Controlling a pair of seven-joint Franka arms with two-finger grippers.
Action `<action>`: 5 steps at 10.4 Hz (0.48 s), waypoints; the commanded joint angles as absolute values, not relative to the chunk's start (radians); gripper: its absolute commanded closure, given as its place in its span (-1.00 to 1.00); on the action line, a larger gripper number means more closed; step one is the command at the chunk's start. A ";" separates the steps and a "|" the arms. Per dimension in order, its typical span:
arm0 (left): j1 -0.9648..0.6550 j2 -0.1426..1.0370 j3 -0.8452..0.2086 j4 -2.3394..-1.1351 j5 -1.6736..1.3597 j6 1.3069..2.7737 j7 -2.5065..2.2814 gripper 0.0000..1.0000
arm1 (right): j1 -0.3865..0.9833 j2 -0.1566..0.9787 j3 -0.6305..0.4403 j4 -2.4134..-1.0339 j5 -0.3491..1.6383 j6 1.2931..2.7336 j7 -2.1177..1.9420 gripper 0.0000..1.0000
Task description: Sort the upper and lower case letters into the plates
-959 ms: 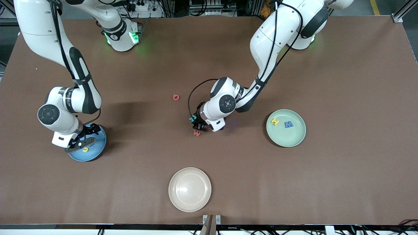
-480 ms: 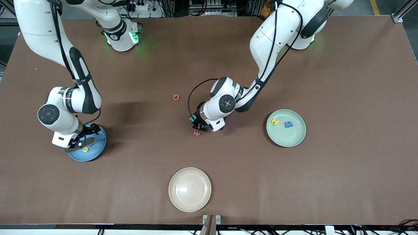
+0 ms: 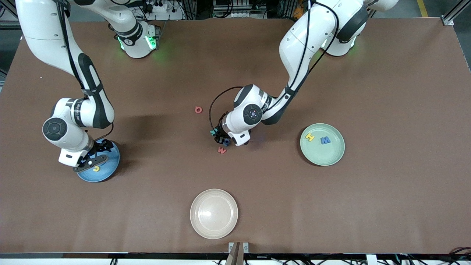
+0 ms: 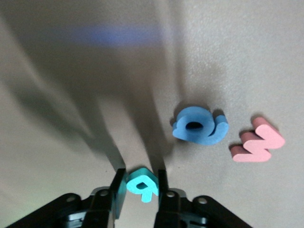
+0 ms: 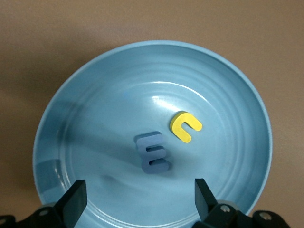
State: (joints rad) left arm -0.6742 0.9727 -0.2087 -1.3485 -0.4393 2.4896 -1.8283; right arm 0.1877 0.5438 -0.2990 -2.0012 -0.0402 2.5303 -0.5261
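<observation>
My left gripper (image 3: 218, 137) is closing on a teal letter (image 4: 141, 186), still on the table's middle; the letter also shows in the front view (image 3: 212, 131). A blue letter (image 4: 199, 126) and a red W (image 4: 259, 141) lie on the table under and beside it; the red W (image 3: 221, 149) shows in the front view. A red letter (image 3: 198, 109) lies farther from the camera. My right gripper (image 5: 140, 199) is open over the light blue plate (image 5: 85, 118), which holds a yellow letter (image 5: 185, 127) and a blue-grey E (image 5: 153, 153). The pale green plate (image 3: 323, 156) holds a yellow H (image 3: 310, 137) and a blue M (image 3: 325, 140).
A cream-white plate (image 3: 213, 213) stands near the table's front edge, nearer the camera than the loose letters. The light blue plate (image 3: 110, 163) is at the right arm's end, the green plate at the left arm's end.
My left gripper has shifted a little toward the right arm's end and away from the red W, with the teal letter between its fingers. The right arm has not moved.
</observation>
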 commanded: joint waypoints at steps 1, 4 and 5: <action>-0.675 0.994 -0.207 -1.336 -0.446 2.494 -1.825 0.95 | 0.186 0.548 -0.298 -1.996 -0.049 2.534 -0.535 -1.00; -0.672 0.991 -0.207 -1.336 -0.446 2.494 -1.813 1.00 | 0.186 0.548 -0.298 -1.994 -0.049 2.534 -0.535 -1.00; -0.670 0.989 -0.207 -1.336 -0.446 2.493 -1.810 1.00 | 0.186 0.548 -0.298 -1.996 -0.049 2.534 -0.535 -1.00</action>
